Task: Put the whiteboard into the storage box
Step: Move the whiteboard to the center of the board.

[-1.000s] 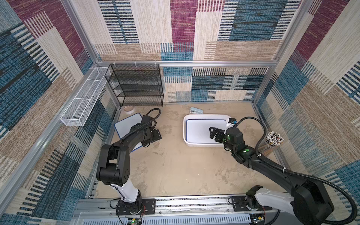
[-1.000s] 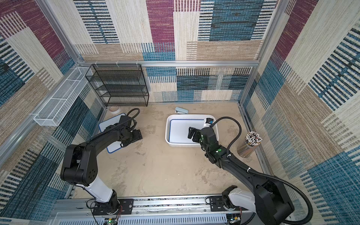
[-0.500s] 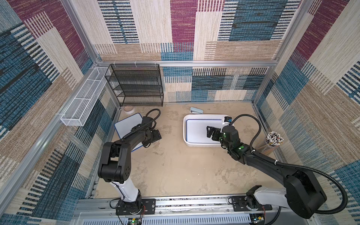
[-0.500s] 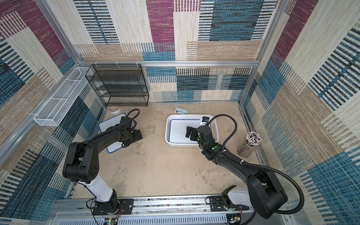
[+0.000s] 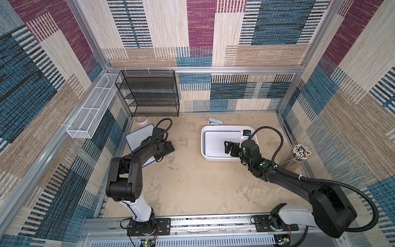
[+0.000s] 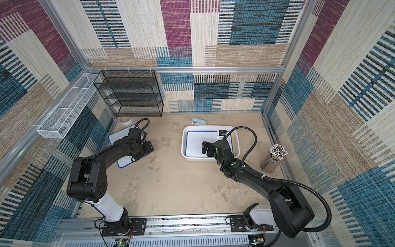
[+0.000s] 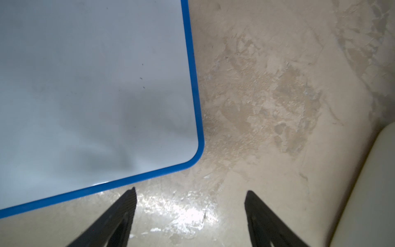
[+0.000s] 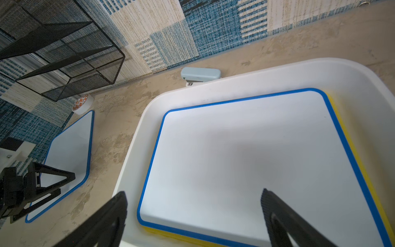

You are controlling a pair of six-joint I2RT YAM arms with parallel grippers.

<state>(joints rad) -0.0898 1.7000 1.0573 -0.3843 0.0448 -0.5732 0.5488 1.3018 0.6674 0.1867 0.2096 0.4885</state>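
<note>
The whiteboard [image 5: 137, 138] lies flat, long axis roughly crosswise to the storage box [image 5: 218, 158].

The cell is enclosed on three sides by walls [image 5: 201, 32] covered in woven patchwork of blue, maroon, beige and cream. The panels are framed by aluminium rails [image 5: 235, 69]. A mottled beige surface [image 5: 192, 181] is evenly lit. A black mesh shelf rack [image 5: 149, 94] is set against the back wall. A long white wire basket [image 5: 89, 115] is hung on the side rail beside it.
</note>
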